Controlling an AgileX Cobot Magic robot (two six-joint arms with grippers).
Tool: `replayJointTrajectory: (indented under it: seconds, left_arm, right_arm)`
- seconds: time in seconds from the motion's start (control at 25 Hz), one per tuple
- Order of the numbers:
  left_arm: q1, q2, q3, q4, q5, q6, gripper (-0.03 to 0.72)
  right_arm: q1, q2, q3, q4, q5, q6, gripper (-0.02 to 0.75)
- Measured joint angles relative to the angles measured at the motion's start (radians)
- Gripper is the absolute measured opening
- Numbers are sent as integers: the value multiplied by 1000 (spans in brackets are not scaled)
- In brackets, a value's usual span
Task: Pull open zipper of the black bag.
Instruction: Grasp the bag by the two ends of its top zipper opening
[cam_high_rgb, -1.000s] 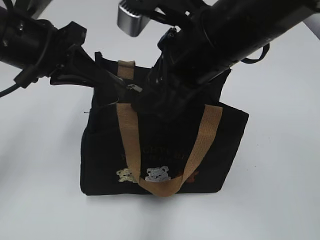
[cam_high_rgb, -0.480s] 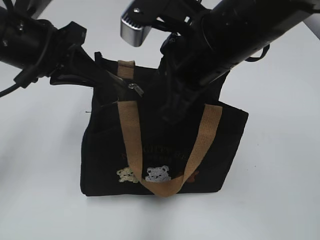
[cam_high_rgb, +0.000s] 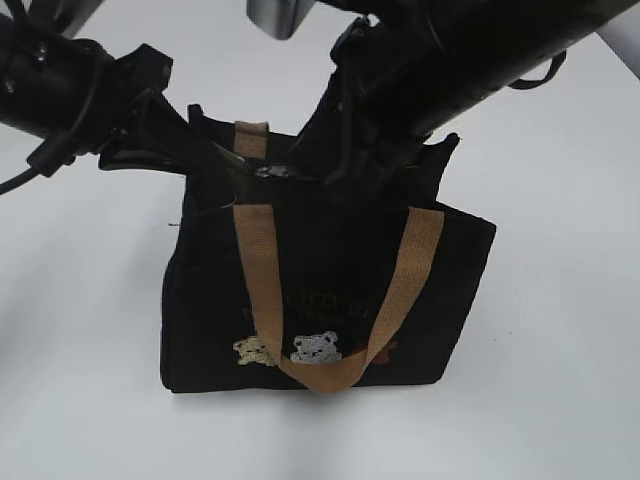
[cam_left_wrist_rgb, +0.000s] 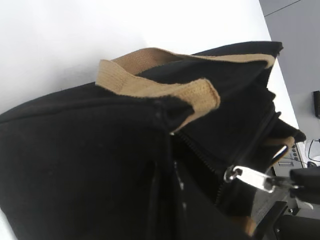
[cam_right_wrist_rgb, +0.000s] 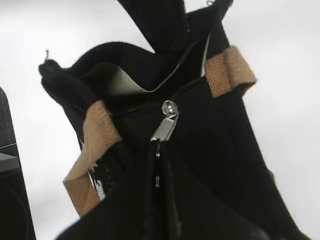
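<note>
The black bag (cam_high_rgb: 330, 300) stands upright on the white table, bears on its front. My left gripper (cam_high_rgb: 232, 165) comes in from the left and is shut on the bag's top edge at the zipper's left end; in the left wrist view its dark fingers (cam_left_wrist_rgb: 167, 200) press together into the fabric. My right gripper (cam_high_rgb: 300, 172) reaches down from the upper right and is shut on the silver zipper pull (cam_high_rgb: 272, 171). In the right wrist view the pull (cam_right_wrist_rgb: 166, 125) runs straight into the closed fingertips (cam_right_wrist_rgb: 159, 150). The zipper (cam_left_wrist_rgb: 200, 155) line shows beside the pull (cam_left_wrist_rgb: 252, 178).
Tan webbing handles (cam_high_rgb: 260, 290) hang down the bag's front, and one loops over the top (cam_left_wrist_rgb: 150, 85). White table (cam_high_rgb: 80, 350) surrounds the bag on every side. The right arm's silver camera housing (cam_high_rgb: 280, 12) hangs above the bag.
My right gripper has shut on the zipper pull, which now lies level toward it. The right arm has risen a little. The left arm and the bag have stayed put.
</note>
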Motion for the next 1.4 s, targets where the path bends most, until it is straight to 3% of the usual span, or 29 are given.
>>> replayJointTrajectory:
  seconds: [0.2,0.52,0.68,0.84,1.04,1.24,1.4]
  left_arm:
    - [-2,-1,0,0,1,0,6]
    - [-3,-1,0,4,-3,0,6]
    - [-3,-1,0,11,-5,0,6]
    - [-3,-1,0,15,-5,0,6]
    - [-3,-1,0,16,-5,0,6]
    - [-3,-1,0,18,-4,0,8]
    - [-3,-15,0,31,6,0,33]
  right_arm:
    - [-3,-28,-4,-91,15,52,-1]
    - [-4,-32,-4,-518,148,427,-1]
    - [-44,-33,-4,-647,230,610,-1]
    - [-127,-39,-4,-655,294,660,-1]
    - [-217,-40,-4,-586,340,676,-1]
    - [-251,-40,-4,-518,343,679,6]
    - [-252,-54,-4,-469,349,681,149]
